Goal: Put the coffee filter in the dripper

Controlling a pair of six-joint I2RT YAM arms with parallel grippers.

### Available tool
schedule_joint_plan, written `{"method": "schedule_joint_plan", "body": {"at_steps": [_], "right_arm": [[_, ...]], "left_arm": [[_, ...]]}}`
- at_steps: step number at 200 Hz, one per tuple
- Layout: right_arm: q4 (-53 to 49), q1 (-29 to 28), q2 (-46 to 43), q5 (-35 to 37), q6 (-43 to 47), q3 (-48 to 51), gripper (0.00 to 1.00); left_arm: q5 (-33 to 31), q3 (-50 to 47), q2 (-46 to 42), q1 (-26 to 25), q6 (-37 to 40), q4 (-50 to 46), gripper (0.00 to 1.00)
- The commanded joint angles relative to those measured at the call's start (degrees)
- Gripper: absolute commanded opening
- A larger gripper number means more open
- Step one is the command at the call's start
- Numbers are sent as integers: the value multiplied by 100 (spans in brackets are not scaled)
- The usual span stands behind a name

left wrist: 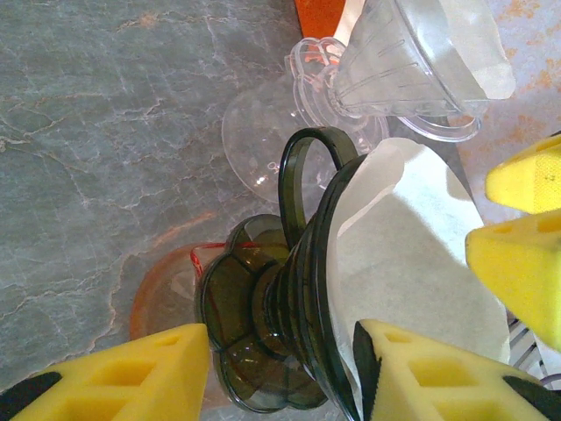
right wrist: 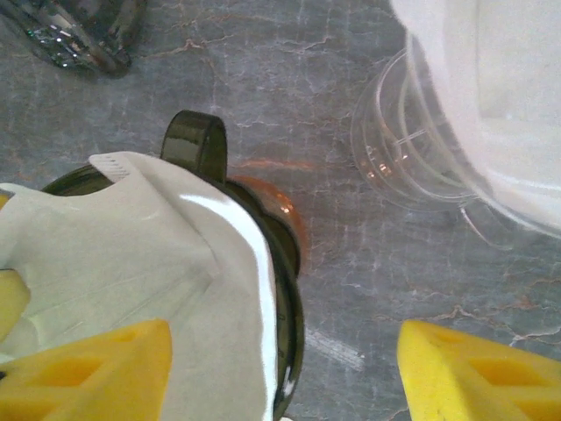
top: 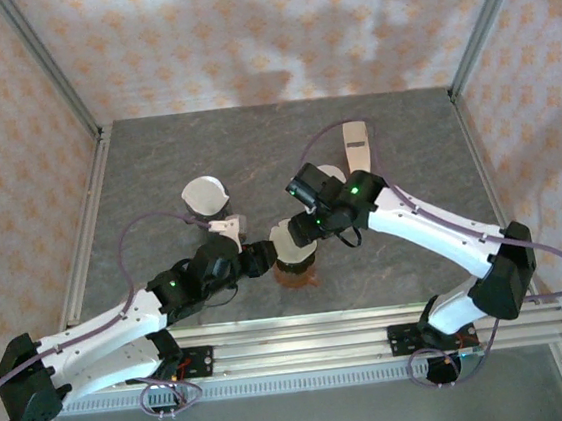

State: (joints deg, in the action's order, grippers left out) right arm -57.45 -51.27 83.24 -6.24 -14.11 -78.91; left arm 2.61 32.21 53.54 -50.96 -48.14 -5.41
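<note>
Sitting inside the dark dripper near the table's middle, the filter pokes past the rim at 12 o'clock, by the handle. The right gripper hangs above, fingers wide. The left gripper is part open at the dripper's rim. Best to steady it and press the paper down evenly.

Clear dripper just beside the dark dripper, narrow bare tabletop between them.

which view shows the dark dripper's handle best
Left wrist: the dark green dripper is seen side-on and its handle shows as a full loop against the table. Right wrist shows the handle's upper half, the rest behind the paper filter. Top external: too small to make out.
</note>
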Motion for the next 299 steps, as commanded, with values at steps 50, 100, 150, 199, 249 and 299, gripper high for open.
{"method": "schedule_joint_plan", "body": {"at_steps": [50,100,150,199,249,299], "right_arm": [[164,-115,508,-26,-66,71,70],[278,-115,657,-1,-83,229,70],[339,-120,772,101,-89,308,70],[373,-120,762,270,-166,299,70],[361,-116,823,408,-213,254,70],[414,-118,863,352,-223,334,70]], "left_arm": [[18,58,60,33,-22,-28,48],[30,5,87,33,-39,50,48],[29,-13,82,33,-53,66,48],[43,-34,89,33,-50,93,48],[62,-65,89,33,-74,122,49],[66,-65,104,33,-68,154,48]]}}
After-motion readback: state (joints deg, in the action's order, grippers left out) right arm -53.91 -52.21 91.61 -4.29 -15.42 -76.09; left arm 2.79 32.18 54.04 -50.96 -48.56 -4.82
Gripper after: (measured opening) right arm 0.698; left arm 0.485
